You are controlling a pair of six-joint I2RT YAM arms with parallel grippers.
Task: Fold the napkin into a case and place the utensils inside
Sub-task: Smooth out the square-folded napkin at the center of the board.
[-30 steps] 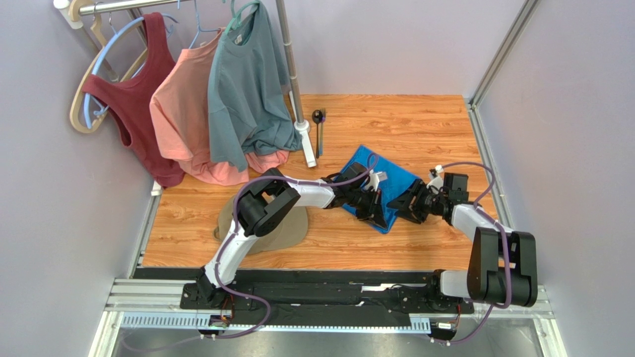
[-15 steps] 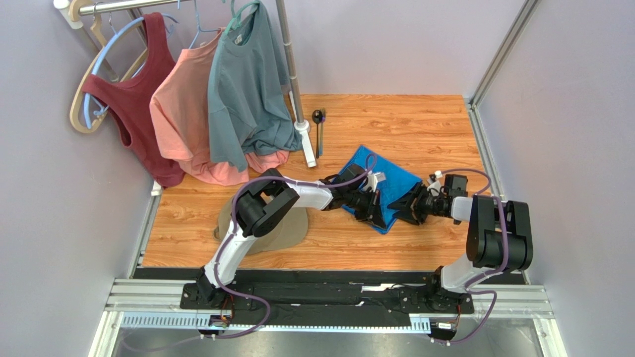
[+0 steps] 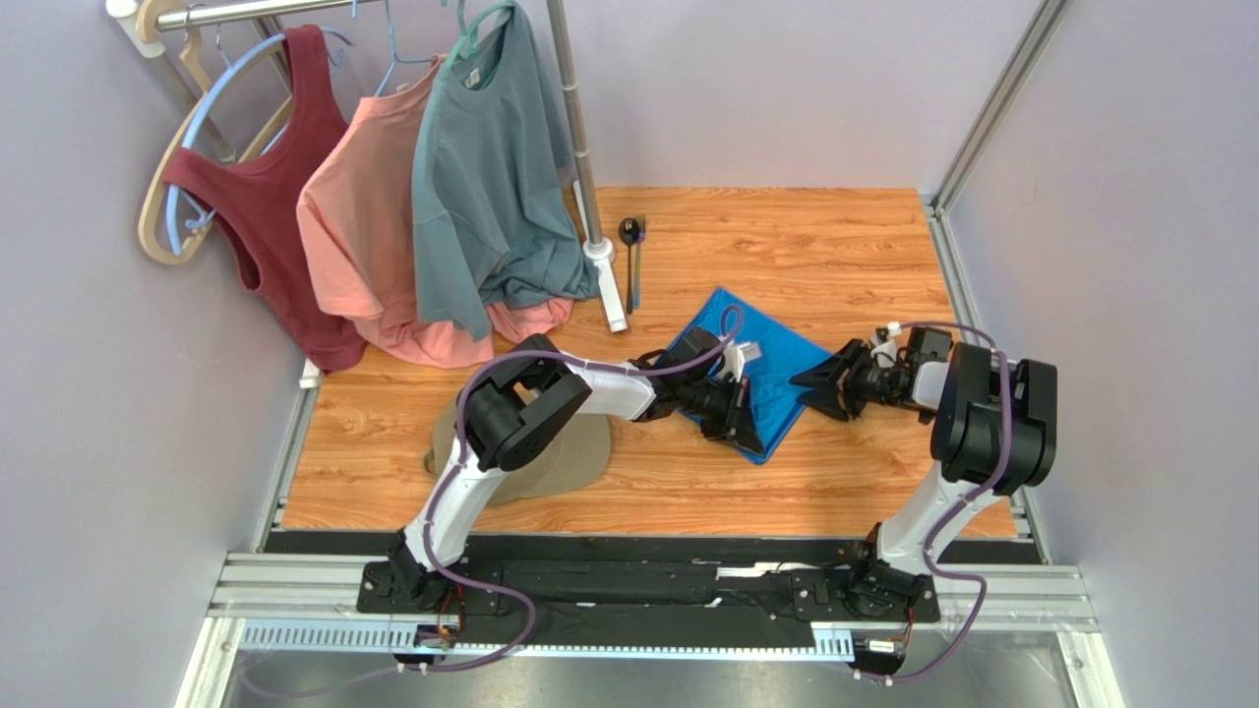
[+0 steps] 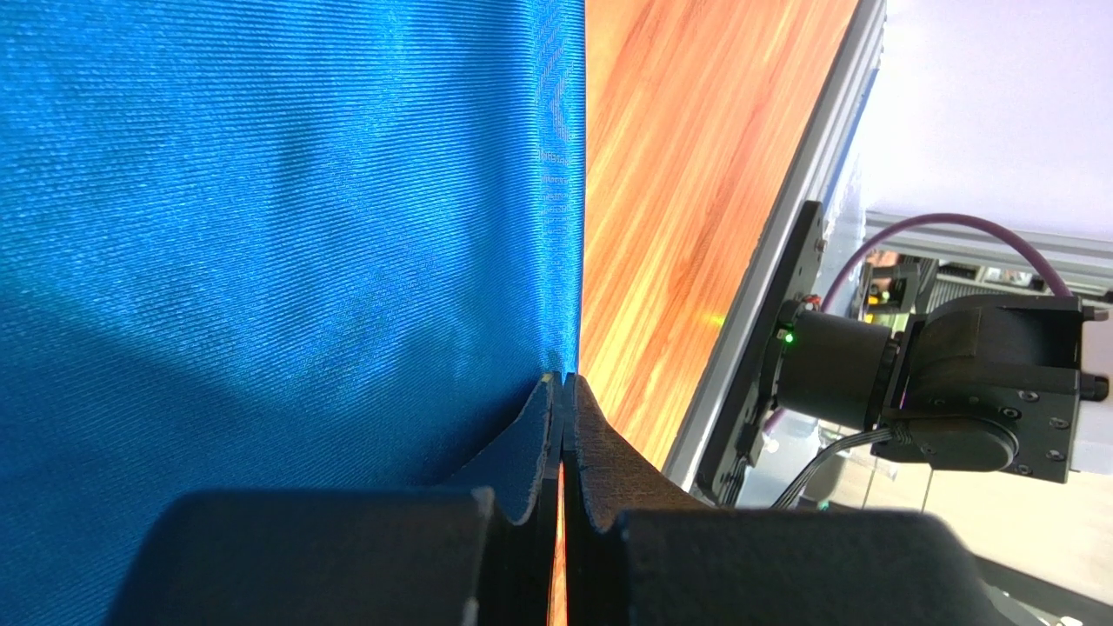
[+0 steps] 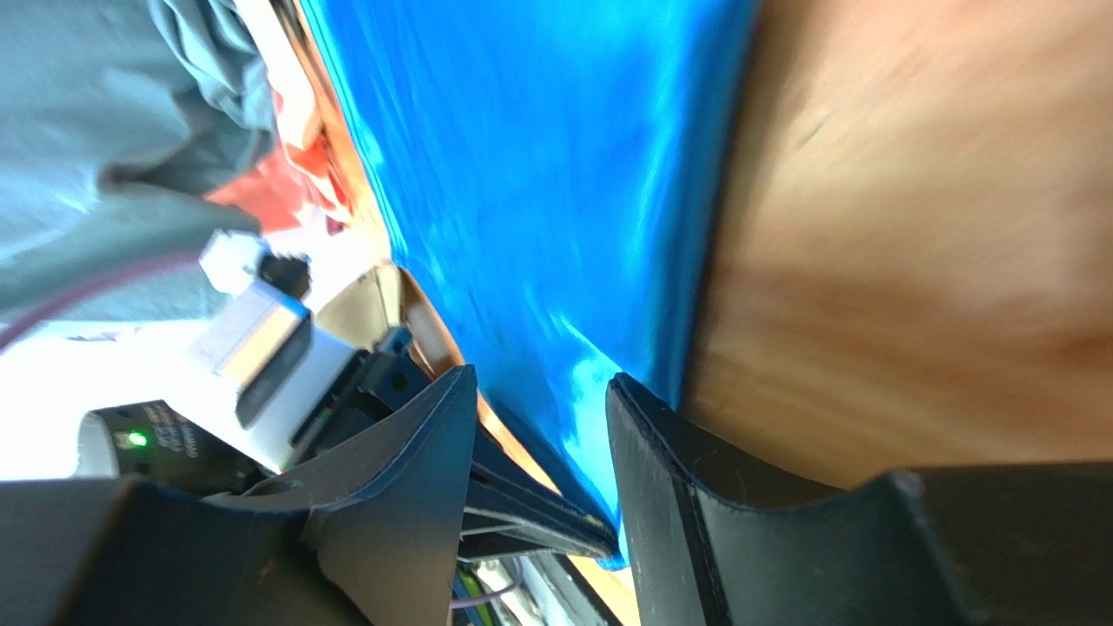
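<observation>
So far the fold is only partly made. The napkin (image 3: 779,366) lies flat on the table (image 3: 843,251), right of centre, as a broad slanted four-sided patch. We judge it has been doubled over, but it is far wider than a narrow case, so more folding is left.

Our left tool (image 3: 751,431) is closed, its tips meeting right at the napkin's near edge. The left wrist view shows the blue edge running straight down to those tips, but we cannot tell whether any cloth is pinched between them.

Our right tool (image 3: 816,387) stands open at the napkin's right edge. In its own view the fingers are clearly apart, with a blue corner showing in the gap between them and nothing clamped.

The utensils (image 3: 633,263), a spoon and a fork, lie side by side at the far side of the table, just beside the foot of the pole (image 3: 584,162) and well apart from the napkin. Neither is in a tool.

By our reckoning, what is left is to narrow the cloth into a case, then fetch both utensils and slip them inside
</observation>
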